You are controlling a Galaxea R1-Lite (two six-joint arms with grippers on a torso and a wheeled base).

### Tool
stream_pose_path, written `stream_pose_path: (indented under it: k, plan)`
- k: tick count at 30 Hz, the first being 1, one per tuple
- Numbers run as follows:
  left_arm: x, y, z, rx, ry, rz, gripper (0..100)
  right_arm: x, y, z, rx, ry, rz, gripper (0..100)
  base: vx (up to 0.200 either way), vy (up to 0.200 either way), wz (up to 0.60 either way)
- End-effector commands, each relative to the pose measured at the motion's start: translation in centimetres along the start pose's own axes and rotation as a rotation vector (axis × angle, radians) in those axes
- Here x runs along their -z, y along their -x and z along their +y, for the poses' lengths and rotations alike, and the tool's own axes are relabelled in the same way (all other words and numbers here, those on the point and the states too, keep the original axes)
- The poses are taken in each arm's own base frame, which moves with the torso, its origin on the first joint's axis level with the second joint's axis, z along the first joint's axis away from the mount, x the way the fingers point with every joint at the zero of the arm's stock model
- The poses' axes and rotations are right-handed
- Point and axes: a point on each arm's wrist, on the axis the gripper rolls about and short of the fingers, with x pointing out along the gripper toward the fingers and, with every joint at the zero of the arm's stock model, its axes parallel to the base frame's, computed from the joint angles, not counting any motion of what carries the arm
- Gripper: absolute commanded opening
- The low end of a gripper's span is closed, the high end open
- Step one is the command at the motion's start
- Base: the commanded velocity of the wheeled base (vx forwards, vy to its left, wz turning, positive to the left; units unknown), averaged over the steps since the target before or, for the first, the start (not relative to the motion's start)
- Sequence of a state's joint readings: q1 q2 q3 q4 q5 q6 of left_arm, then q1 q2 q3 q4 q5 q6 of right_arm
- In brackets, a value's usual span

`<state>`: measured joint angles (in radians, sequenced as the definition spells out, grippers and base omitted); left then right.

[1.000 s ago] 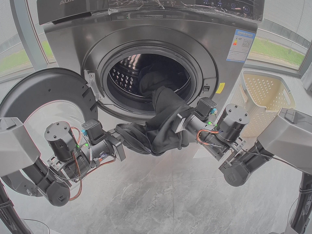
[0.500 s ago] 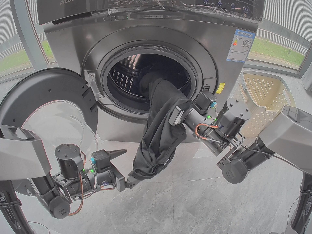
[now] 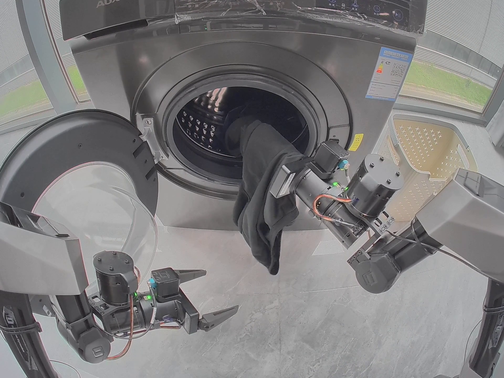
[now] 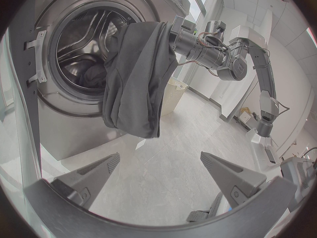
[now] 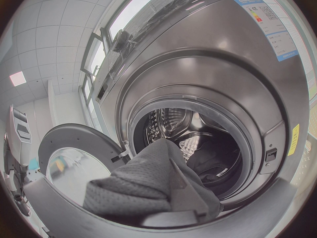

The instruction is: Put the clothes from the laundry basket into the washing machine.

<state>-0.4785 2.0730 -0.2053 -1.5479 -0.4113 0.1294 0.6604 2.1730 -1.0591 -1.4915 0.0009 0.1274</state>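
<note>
A dark garment (image 3: 262,206) trails out of the washing machine's drum (image 3: 210,127) and hangs over the door opening's lip toward the floor. My right gripper (image 3: 280,181) is shut on the dark garment just in front of the opening, its fingers buried in the cloth (image 5: 155,182). My left gripper (image 3: 220,290) hovers open and empty low over the floor, below and to the left of the hanging cloth (image 4: 135,83). More dark clothing (image 5: 211,162) lies inside the drum. The cream laundry basket (image 3: 436,158) stands to the right of the machine.
The round washer door (image 3: 79,158) is swung wide open on the left, right above my left arm. Grey tiled floor (image 3: 304,321) spreads in front of the machine. Windows lie behind the machine on both sides.
My left gripper let go of the garment's lower end, dropped toward the floor and opened. The cloth now hangs from the right gripper alone, which lifted slightly toward the drum.
</note>
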Motion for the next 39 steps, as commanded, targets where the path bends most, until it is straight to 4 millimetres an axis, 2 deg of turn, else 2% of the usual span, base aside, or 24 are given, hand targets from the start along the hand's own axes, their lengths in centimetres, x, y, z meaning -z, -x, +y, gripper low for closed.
stream_pose_path:
  k: [1, 7, 8, 10, 12, 22, 24, 29, 32, 39]
  plan:
    - [-0.8, -0.8, 0.3, -0.007, -0.018, -0.042, 100, 1.2, 0.1, 0.2, -0.003, -0.003, 0.029, 0, 0.0, 0.0, 0.0]
    - [-4.2, -3.5, 1.2, -0.01, -0.017, -0.2, 100, 1.3, 0.1, 1.3, -0.029, -0.01, 0.035, 0, 0.0, 0.0, 0.0]
    - [-4.2, -3.5, 1.2, -0.01, -0.017, -0.2, 100, 1.3, 0.1, 1.3, -0.029, -0.01, 0.035, 0, 0.0, 0.0, 0.0]
    - [-5.7, -4.8, 1.1, -0.005, 0.023, -0.267, 100, 1.3, 0.0, 1.6, -0.035, -0.012, 0.031, 0, 0.0, 0.0, 0.0]
    - [-6.3, -5.4, 1.1, 0.005, 0.057, -0.291, 100, 1.4, -0.2, 1.8, -0.04, -0.014, 0.027, 0, 0.0, 0.0, 0.0]
    - [-5.2, -9.4, 2.7, -0.018, 0.068, -0.299, 100, 1.3, -0.2, 2.6, -0.057, -0.022, 0.025, 0, 0.0, 0.0, 0.0]
    - [-5.3, -10.8, 3.9, -0.077, 0.064, -0.328, 100, 1.3, 0.0, 3.0, -0.057, -0.027, 0.031, 0, 0.0, 0.0, 0.0]
    - [-5.7, -12.4, 6.3, -0.186, 0.061, -0.387, 100, 1.2, 0.7, 3.9, -0.064, -0.034, 0.044, 0, 0.0, 0.0, 0.0]
    - [-5.6, -12.7, 7.2, -0.225, 0.062, -0.399, 100, 0.9, 1.0, 4.5, -0.066, -0.043, 0.044, 0, 0.0, 0.0, 0.0]
    - [-5.5, -13.0, 7.3, -0.241, 0.067, -0.394, 100, 0.2, 1.0, 4.7, -0.067, -0.047, 0.028, 0, 0.0, 0.0, 0.0]
